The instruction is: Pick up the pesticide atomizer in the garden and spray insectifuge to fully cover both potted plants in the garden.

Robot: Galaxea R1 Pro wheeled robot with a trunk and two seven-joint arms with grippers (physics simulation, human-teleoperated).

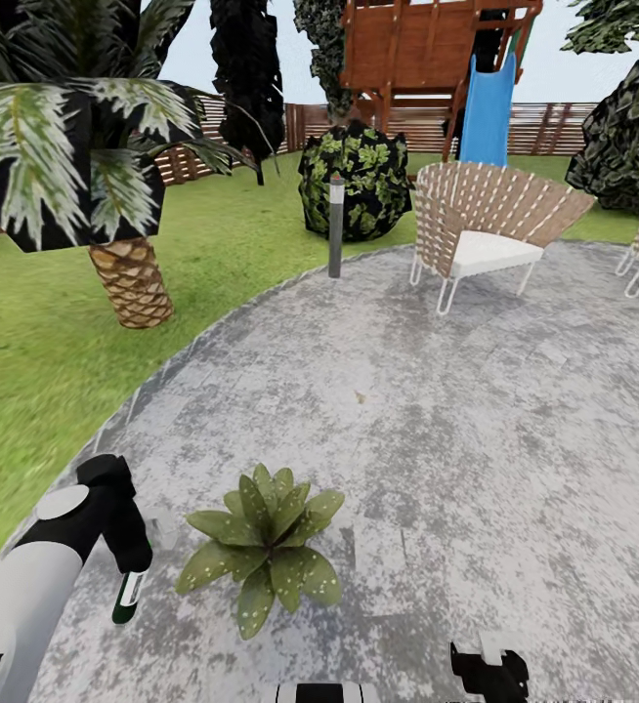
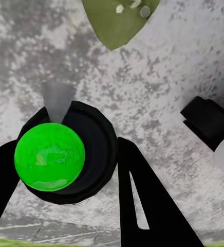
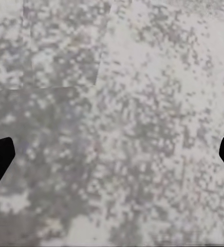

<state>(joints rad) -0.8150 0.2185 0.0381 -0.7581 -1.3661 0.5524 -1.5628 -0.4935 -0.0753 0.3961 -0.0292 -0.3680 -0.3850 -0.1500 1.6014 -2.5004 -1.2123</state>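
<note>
1. Grey stone paving (image 1: 437,420) curves against green lawn (image 1: 36,371), with a slat fence (image 1: 554,127) behind.
2. One potted plant (image 1: 266,547) sits on the paving.
3. Just beside it, the left gripper (image 2: 66,164) is clamped on the pesticide atomizer (image 2: 50,157).
4. The right gripper (image 3: 112,157) is spread wide, holding nothing.

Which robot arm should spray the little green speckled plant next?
The left. Its hand already grips the green-topped dark spray bottle, right beside the low speckled green plant. The right hand is open, over bare grey paving.
</note>
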